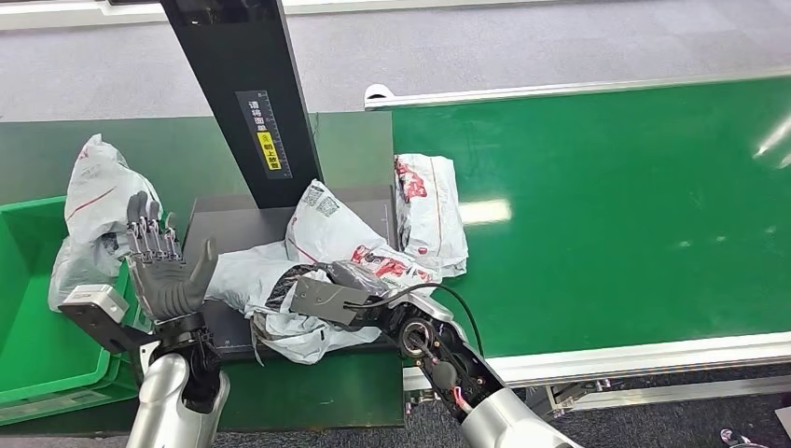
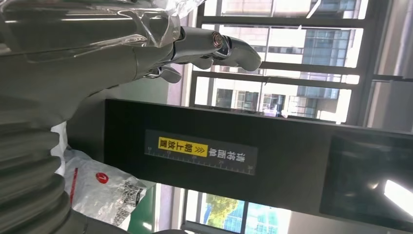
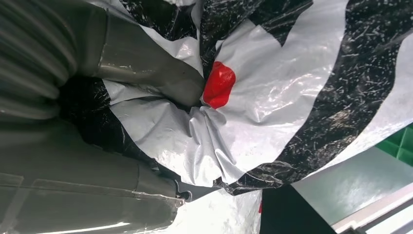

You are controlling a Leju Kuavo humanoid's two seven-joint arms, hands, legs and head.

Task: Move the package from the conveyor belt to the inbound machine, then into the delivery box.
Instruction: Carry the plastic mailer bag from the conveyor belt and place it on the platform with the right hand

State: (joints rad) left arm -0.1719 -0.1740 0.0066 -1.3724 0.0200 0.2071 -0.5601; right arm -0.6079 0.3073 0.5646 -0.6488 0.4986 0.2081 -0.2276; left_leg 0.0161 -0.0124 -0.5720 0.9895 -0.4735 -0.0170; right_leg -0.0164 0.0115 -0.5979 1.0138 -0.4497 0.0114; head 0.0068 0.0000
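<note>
A crumpled white and black package (image 1: pixel 244 278) lies on the dark plate (image 1: pixel 216 222) of the inbound machine. My right hand (image 1: pixel 328 297) grips the package's near side; up close its thumb (image 3: pixel 146 73) digs into the plastic (image 3: pixel 272 97) beside a red mark. A second white package (image 1: pixel 343 233) leans behind it on the plate. A third (image 1: pixel 429 213) lies at the conveyor belt's (image 1: pixel 606 215) left end. My left hand (image 1: pixel 166 269) is raised left of the plate, fingers straight and spread (image 2: pixel 214 46), holding nothing.
The machine's black post (image 1: pixel 247 93) with a yellow label (image 2: pixel 182 146) rises behind the plate. A green delivery box (image 1: pixel 28 308) stands at the left, with a white package (image 1: pixel 98 201) sticking out of its far corner. The belt's metal rail (image 1: pixel 653 355) runs along the near edge.
</note>
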